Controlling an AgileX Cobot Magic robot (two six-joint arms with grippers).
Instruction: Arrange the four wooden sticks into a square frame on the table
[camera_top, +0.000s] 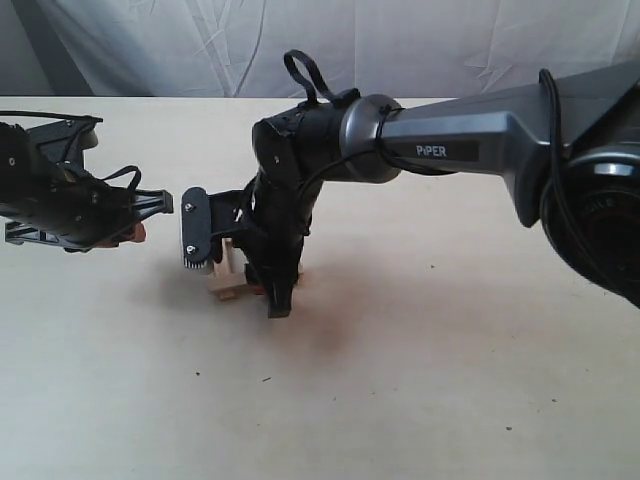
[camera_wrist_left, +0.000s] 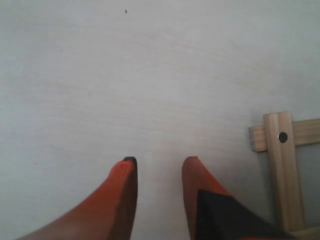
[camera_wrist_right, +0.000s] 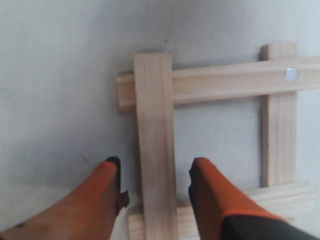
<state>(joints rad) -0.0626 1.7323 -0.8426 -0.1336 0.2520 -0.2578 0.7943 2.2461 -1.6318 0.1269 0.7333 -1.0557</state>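
Two claws, both spread: right claw (camera_wrist_right: 157, 165) straddling the topmost wooden stick (camera_wrist_right: 154, 115) of the square frame (camera_wrist_right: 225, 82), pinching nothing; left claw (camera_wrist_left: 160, 161) empty, just beside a frame corner. Seemingly the closing step, with all four sticks crossed. Next: lifting straight up, no nudging. Ample table (camera_top: 430, 390) around, edges well apart.

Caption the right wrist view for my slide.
Open right gripper straddling one wooden stick of the square frame.
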